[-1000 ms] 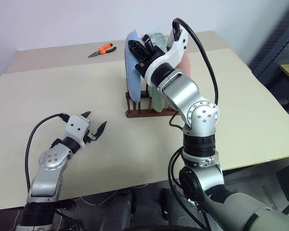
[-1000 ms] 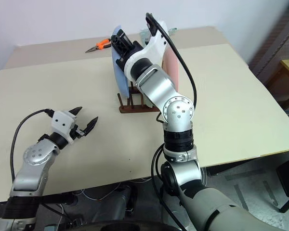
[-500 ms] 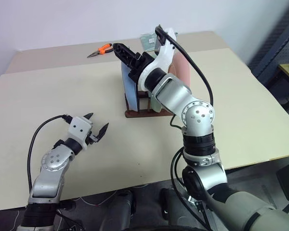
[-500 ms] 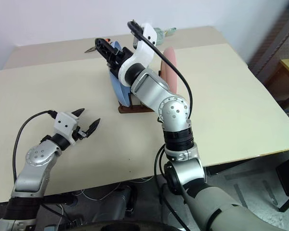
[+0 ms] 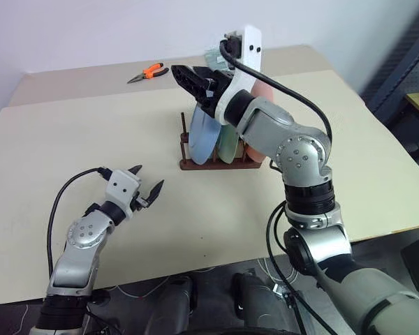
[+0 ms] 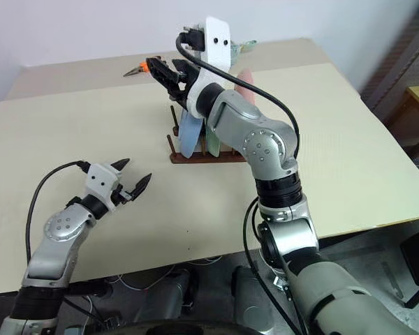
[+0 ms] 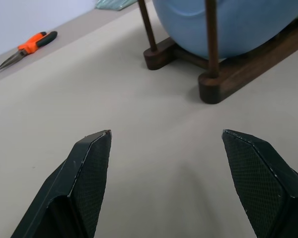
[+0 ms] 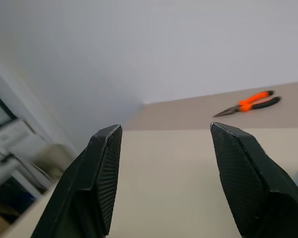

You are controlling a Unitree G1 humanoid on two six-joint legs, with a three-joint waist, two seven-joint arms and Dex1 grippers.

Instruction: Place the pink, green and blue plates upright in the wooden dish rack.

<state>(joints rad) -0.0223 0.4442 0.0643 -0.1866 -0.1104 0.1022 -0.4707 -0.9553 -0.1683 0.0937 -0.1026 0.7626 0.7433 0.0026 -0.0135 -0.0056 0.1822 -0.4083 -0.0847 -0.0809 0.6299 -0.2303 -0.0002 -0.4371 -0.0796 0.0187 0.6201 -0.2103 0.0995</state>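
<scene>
Three plates are standing upright in the wooden dish rack (image 5: pixel 220 162): the blue plate (image 5: pixel 204 132) at the end nearest the left gripper, the green plate (image 5: pixel 228 143) behind it, and the pink plate (image 5: pixel 264 94) at the far end, largely hidden by the right arm. The right gripper (image 5: pixel 190 78) is hovering just above the blue plate's top edge, its fingers spread apart and gripping nothing, pointing toward the orange-handled pliers (image 5: pixel 148 72) lying well beyond it. The left gripper (image 5: pixel 145 185) is hanging low over the beige table (image 5: pixel 77 139), fingers wide apart and empty, aimed at the rack's near end, clearly apart from it.
</scene>
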